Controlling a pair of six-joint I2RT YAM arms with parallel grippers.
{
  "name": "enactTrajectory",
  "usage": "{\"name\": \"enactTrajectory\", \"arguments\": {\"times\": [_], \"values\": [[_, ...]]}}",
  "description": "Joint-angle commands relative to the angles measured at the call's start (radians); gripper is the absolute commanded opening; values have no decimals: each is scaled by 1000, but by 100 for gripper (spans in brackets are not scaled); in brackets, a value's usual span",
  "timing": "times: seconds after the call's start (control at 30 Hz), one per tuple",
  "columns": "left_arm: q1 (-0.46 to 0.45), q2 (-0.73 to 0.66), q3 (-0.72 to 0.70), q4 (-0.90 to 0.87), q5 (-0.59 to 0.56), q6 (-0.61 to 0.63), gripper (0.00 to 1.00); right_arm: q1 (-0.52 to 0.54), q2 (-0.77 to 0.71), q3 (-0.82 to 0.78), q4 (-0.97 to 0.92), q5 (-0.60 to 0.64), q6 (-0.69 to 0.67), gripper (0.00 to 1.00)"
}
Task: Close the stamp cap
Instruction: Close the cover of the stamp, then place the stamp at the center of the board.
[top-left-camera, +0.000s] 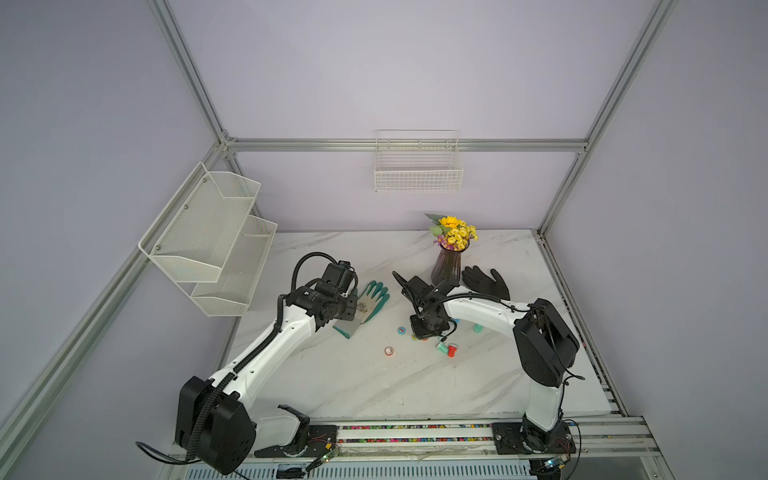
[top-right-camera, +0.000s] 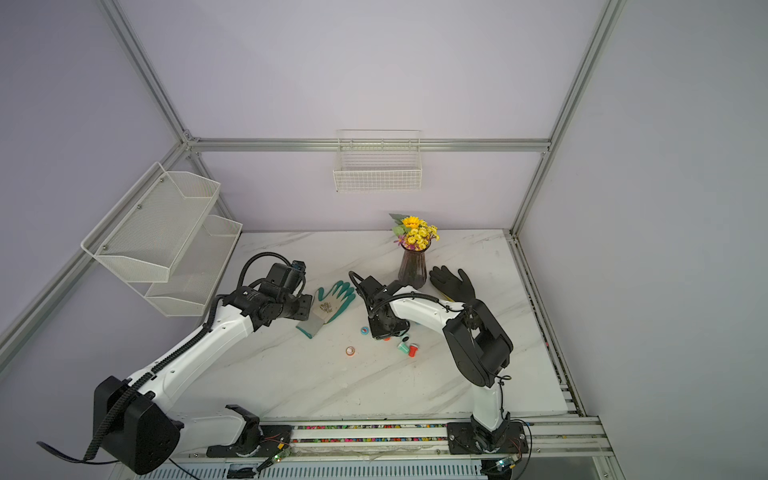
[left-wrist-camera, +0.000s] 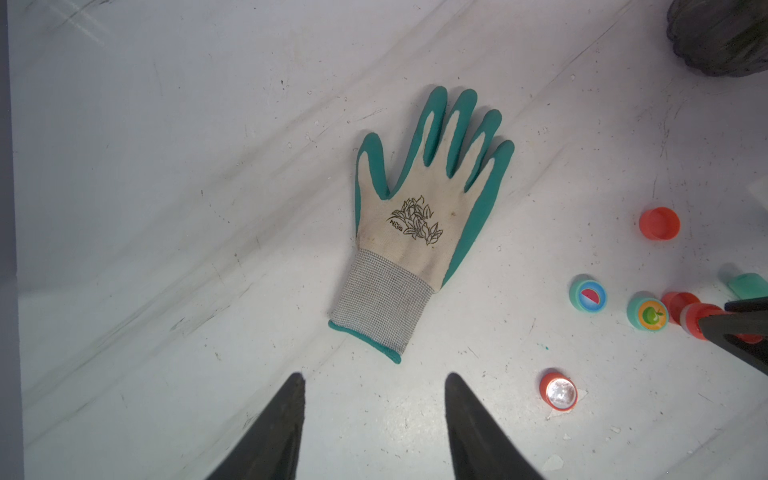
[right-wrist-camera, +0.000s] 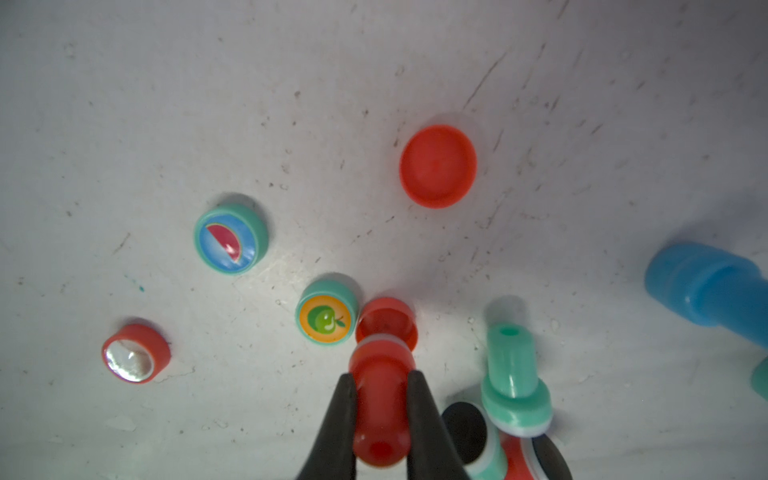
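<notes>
While the right fingers stand clamped on the handle of the red stamp, I note that its white-ringed face end points at the red cap. That cap stands mouth up on the bench, just beside the apple-print cap. The stamp's end overlaps the cap's rim from this angle; I cannot tell whether it is seated.

Left fingers: spread partway, nothing between them, hovering well apart from the apple-print cap. A green-and-cream glove lies flat between the two.

A second red cap lies mouth up near the apple-print cap, not touching it. A watermelon-print cap stands near it too. A teal stamp lies on its side beyond the red stamp from the apple-print cap.
</notes>
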Motion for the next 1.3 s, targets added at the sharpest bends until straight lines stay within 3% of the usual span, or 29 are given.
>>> {"name": "enactTrajectory", "arguments": {"times": [0.0,0.63,1.0,1.27], "values": [[9,-8,8,6,2,23,54,4,11,7,16,17,2,0],[17,0,9,0,31,23,54,4,39,13,21,49,-5,0],[20,0,9,-1,31,23,54,4,63,-12,51,-13,-12,0],[21,1,7,-2,31,23,54,4,113,-105,18,-6,-17,0]]}}
